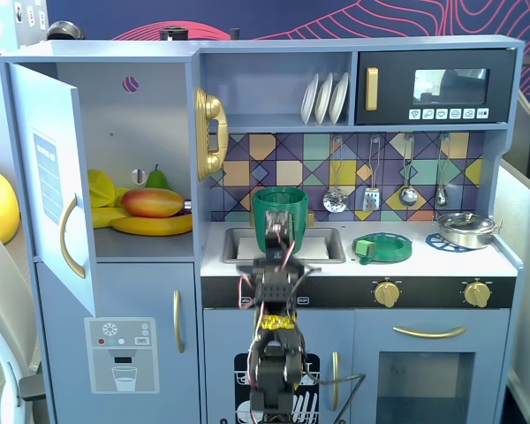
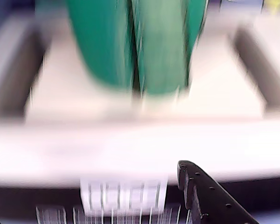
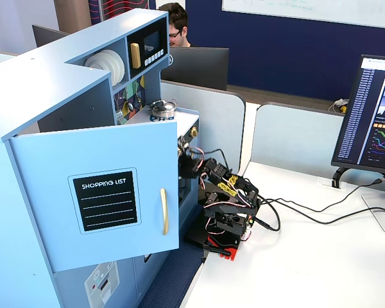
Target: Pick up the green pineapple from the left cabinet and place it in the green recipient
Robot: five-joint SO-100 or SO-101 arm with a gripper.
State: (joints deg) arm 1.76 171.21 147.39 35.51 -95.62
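Your green recipient (image 1: 278, 215) stood dark green and tall in the sink (image 1: 325, 245), its ribbed strap facing the arm. The left cabinet (image 1: 141, 159) hung open, holding a mango (image 1: 153, 202) and bananas (image 1: 150, 225); the pineapple couldn't be made out. Your hand (image 1: 281, 237) sat just before the recipient; whether it was apart, I cannot tell.

A white table (image 3: 321, 256) carries the arm's base (image 3: 221, 244) and cables (image 3: 308, 215).
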